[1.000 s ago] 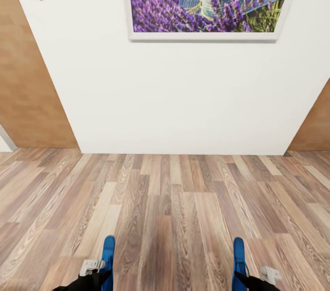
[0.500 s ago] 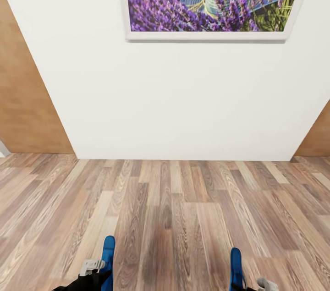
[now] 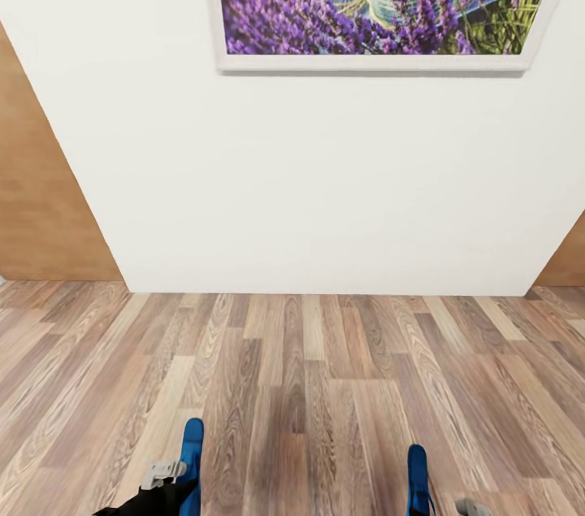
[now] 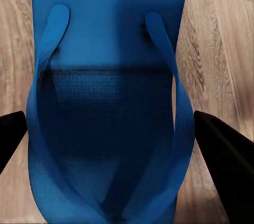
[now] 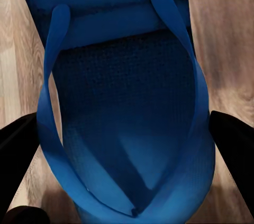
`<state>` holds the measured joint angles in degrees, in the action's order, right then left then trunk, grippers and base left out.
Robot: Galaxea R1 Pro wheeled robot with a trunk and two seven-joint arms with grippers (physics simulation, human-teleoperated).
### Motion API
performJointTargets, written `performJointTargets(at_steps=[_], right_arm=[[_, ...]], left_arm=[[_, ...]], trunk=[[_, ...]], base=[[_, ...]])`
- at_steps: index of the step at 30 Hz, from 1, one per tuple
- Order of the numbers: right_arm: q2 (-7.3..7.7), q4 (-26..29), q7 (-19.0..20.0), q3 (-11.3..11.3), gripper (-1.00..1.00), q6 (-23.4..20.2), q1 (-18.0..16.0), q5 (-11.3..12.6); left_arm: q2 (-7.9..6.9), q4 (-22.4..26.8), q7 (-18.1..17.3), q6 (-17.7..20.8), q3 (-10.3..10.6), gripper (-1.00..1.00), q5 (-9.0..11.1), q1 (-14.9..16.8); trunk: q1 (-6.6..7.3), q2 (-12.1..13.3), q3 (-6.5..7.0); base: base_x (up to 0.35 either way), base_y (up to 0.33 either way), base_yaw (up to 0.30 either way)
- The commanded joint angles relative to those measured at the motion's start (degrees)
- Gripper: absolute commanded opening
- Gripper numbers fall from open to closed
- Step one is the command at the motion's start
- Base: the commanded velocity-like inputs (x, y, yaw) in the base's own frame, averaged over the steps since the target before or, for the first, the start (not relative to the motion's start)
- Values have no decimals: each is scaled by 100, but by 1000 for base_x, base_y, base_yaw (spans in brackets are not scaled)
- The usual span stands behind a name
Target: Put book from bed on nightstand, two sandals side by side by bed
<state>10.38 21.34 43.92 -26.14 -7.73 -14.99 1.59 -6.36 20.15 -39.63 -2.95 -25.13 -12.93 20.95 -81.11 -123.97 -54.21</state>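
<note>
Holding one blue sandal each, the left claw (image 3: 166, 471) grips the left sandal (image 3: 192, 463) and the right claw (image 3: 471, 508) the right sandal (image 3: 417, 477), dark fingers (image 4: 225, 166) flanking each sole. Both sandals run lengthwise toward the white wall (image 3: 325, 175), above the plank floor (image 3: 309, 386), below the lavender picture (image 3: 382, 0).
</note>
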Motion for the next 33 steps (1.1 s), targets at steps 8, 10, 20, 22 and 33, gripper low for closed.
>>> performJointTargets(at_steps=[8, 10, 20, 22, 33], right_arm=[[-3, 2, 38, -40, -100, -62, -4, 0], [-4, 2, 38, -40, -100, -62, -4, -1], [-3, 1, 38, -40, -100, -62, -4, -1], [-3, 1, 38, -40, -100, -62, -4, 10], [-2, 0, 38, -40, -100, -61, -4, 24]], left_arm=[[3, -2, -27, -30, -44, -100, -60, 5], [3, -2, -27, -30, -44, -100, -59, 5], [3, -2, -27, -30, -44, -100, -60, 5], [3, -2, -27, -30, -44, -100, -61, 5], [3, -2, -27, -30, -41, -100, -61, 5]], trunk=[[-2, -2, -5], [-2, -2, -5], [-2, -2, -5], [-2, -2, -5], [-2, -2, -5]], base=[[327, 0, 0], [328, 0, 0], [328, 0, 0], [328, 0, 0], [328, 0, 0]])
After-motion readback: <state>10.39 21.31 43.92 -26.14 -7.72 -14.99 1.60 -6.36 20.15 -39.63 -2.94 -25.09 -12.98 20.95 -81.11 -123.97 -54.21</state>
